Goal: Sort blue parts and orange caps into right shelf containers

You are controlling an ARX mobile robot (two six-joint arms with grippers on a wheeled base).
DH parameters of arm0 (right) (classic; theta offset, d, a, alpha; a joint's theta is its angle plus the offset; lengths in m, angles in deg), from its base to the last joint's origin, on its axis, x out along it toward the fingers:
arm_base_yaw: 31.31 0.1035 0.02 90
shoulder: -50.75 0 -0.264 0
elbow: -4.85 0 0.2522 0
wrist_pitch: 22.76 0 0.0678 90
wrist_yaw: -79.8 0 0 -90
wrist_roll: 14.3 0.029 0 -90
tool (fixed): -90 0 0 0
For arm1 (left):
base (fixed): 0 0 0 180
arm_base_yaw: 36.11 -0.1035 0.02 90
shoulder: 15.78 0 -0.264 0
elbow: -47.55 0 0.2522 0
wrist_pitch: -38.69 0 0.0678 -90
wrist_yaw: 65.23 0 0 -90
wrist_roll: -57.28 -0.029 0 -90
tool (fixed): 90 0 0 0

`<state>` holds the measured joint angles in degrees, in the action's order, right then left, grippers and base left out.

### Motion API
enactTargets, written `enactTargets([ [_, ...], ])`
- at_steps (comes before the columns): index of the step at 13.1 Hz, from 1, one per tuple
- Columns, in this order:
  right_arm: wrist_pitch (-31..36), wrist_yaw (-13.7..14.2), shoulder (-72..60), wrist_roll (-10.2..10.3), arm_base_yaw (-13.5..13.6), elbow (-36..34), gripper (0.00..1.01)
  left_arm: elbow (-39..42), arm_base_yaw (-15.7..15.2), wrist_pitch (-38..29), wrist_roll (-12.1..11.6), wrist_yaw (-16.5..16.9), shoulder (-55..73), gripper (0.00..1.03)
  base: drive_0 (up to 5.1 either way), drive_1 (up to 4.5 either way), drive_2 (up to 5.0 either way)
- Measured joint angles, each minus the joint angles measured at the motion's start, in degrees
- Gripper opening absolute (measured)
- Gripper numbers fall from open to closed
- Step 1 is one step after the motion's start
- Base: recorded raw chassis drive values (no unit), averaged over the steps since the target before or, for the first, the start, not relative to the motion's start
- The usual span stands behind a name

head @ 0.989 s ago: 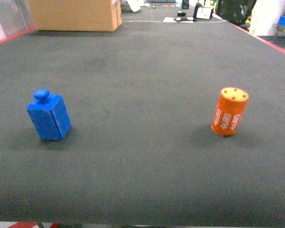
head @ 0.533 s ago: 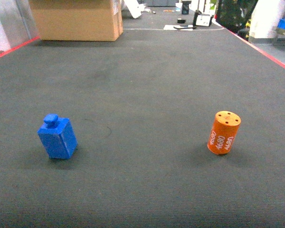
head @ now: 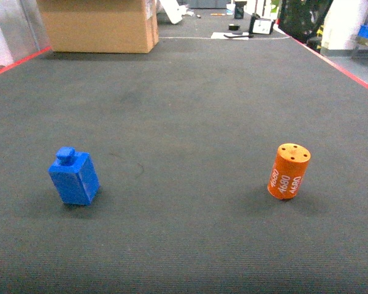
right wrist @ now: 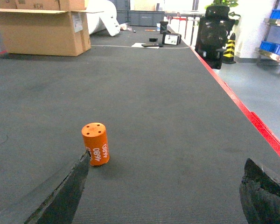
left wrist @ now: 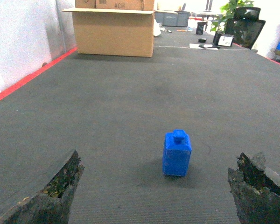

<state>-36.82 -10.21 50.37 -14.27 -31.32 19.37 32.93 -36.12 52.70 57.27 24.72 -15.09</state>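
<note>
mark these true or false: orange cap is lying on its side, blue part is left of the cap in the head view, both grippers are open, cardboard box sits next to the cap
1. The orange cap lies on its side. False: it stands on end, holed face up.
2. The blue part is left of the cap in the head view. True.
3. The left gripper and right gripper are open and empty. True.
4. The cardboard box sits beside the cap. False: it is far back, at the left.

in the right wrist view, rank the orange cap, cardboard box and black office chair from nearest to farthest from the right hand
1. orange cap, just ahead, by the left finger
2. cardboard box, far back left
3. black office chair, far back right; too close to call against the box
</note>
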Motion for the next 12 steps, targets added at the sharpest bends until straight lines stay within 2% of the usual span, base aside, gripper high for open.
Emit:
enactTargets([
  [12, 0.00, -0.02, 0.00, 0.00, 0.00, 0.00, 0.98, 0.00, 0.00, 0.00, 0.00, 0.02, 0.00, 0.98, 0.0, 0.00, 0.0],
])
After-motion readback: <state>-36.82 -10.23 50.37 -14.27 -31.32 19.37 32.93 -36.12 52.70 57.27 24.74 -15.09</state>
